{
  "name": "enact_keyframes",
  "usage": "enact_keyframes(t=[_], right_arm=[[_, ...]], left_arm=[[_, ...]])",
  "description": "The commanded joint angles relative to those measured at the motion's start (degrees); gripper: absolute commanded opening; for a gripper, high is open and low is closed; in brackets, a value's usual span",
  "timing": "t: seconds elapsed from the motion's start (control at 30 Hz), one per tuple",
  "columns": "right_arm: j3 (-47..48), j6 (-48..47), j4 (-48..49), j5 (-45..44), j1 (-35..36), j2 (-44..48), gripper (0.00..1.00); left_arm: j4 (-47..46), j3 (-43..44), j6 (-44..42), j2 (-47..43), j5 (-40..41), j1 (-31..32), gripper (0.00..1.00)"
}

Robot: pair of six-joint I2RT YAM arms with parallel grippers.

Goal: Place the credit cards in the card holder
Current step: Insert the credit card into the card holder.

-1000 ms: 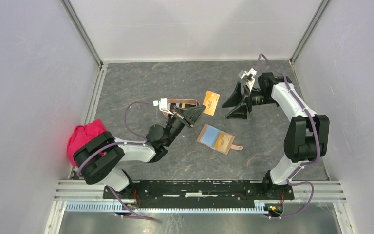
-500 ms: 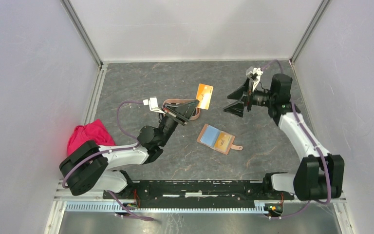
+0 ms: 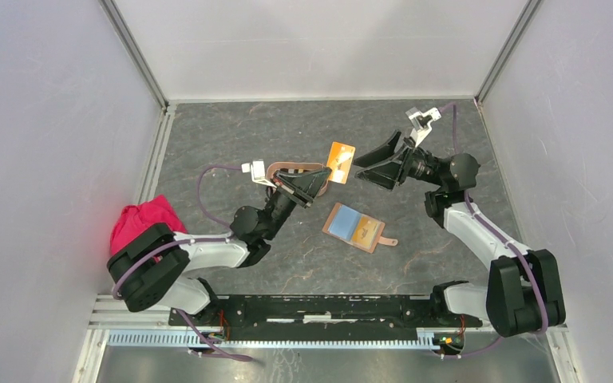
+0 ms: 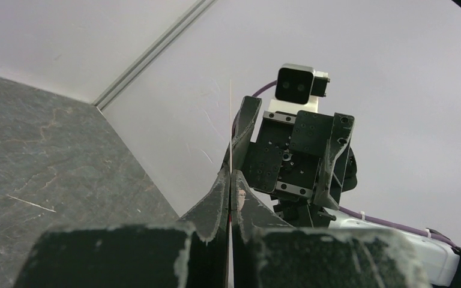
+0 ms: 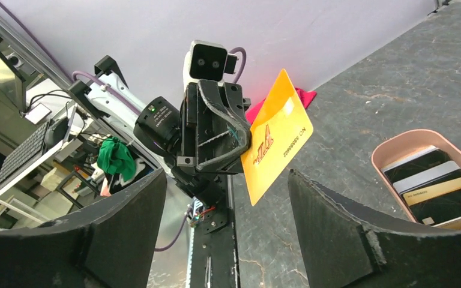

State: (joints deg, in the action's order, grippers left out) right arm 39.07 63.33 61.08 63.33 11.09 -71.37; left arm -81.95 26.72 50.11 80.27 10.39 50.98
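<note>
Orange credit card [image 5: 276,144]: pinched on edge in the closed left gripper [image 3: 325,177], raised near the salmon tray | right gripper [image 3: 365,171]: jaws spread, empty, facing the card | progress: several cards [image 5: 429,180] still lie in the tray; the held card, and those in the tray, are left to place in the brown wallet.

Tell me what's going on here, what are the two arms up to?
The left gripper is shut on a thin orange plastic card, holding it up off the grey table. The right gripper faces it with jaws open, close to the card but not closed on it; it looks like a handover. The salmon-pink oval tray below still holds a few dark and pale cards. A flat brown leather wallet lies nearby, untouched.
</note>
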Motion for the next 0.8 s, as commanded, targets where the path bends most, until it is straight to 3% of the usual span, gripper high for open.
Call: enact_keyframes(t=[0.0, 0.3, 0.43, 0.53, 0.7, 0.77], right_arm=[[-0.67, 2.00, 2.44, -2.14, 0.89, -0.87, 0.79], [-2.33, -0.35, -0.26, -3.74, 1.60, -1.07, 0.76], [-2.48, 0.24, 0.79, -4.41, 2.39, -1.27, 0.70], [-2.48, 0.82, 1.50, -4.70, 2.37, -1.77, 0.55], [-2.84, 0.42, 1.85, -4.97, 2.39, -2.38, 0.13], [-3.09, -1.01, 0.94, -4.97, 2.04, -2.20, 0.00]], left_arm=[[-5.15, 1.22, 2.41, 1.48, -1.15, 0.30, 0.02], [-6.74, 2.31, 3.37, 3.41, -1.50, 0.57, 0.02], [-7.08, 3.12, 3.95, 4.85, -1.95, 1.01, 0.02], [-8.57, 3.16, 5.06, 6.46, -2.02, 1.29, 0.02], [-8.39, 3.04, 5.44, 7.28, -2.00, 1.40, 0.03], [-7.21, 2.61, 5.51, 6.90, -1.60, 1.36, 0.17]])
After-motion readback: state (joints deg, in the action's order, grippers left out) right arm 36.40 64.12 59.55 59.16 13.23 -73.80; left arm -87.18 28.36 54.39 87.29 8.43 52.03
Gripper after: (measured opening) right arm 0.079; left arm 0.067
